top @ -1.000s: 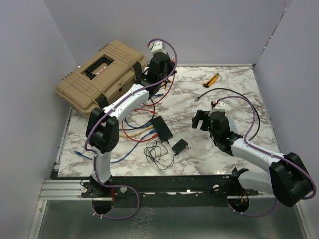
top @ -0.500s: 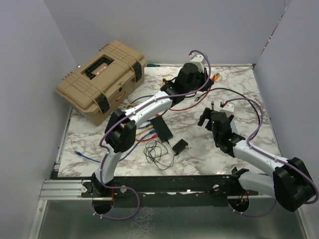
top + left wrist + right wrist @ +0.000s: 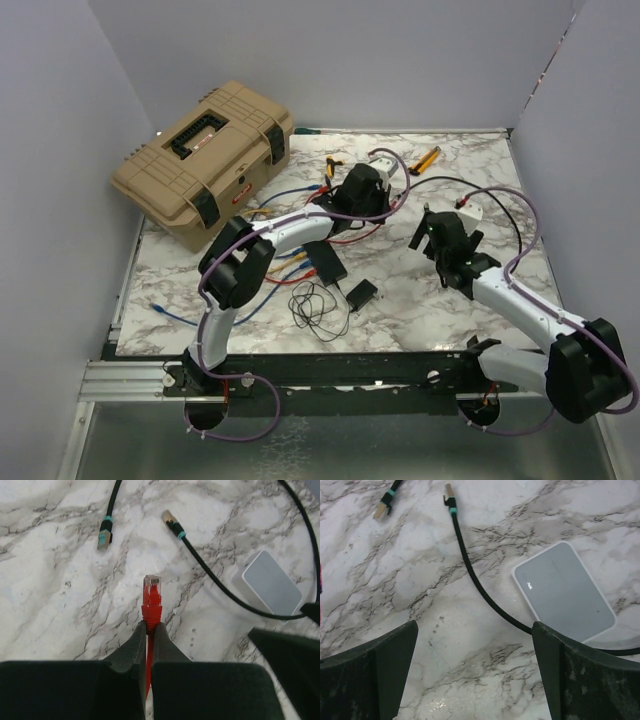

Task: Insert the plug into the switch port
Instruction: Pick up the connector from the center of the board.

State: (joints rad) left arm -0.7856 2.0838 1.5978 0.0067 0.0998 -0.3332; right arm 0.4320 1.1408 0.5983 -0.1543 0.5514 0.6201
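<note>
Left hand [image 3: 148,628] pinches the red plug [image 3: 152,592] by its boot, tip pointing forward, near the switch [image 3: 270,587] but not touching it. Grasping looks done and insertion is not; the port is out of sight. Right hand [image 3: 475,650] hovers over the switch, spread wide and empty.

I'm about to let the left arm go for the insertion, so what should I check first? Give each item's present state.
1. Red plug clamped in left gripper: ok, connector sticks out in front.
2. Switch in sight: ok, lying flat.
3. Port located: cannot tell, no socket shows in any view.
4. Plug aimed at switch: not ok, switch lies off to one side of its line.
5. Right gripper steadying switch: not ok, open, not gripping it.
</note>
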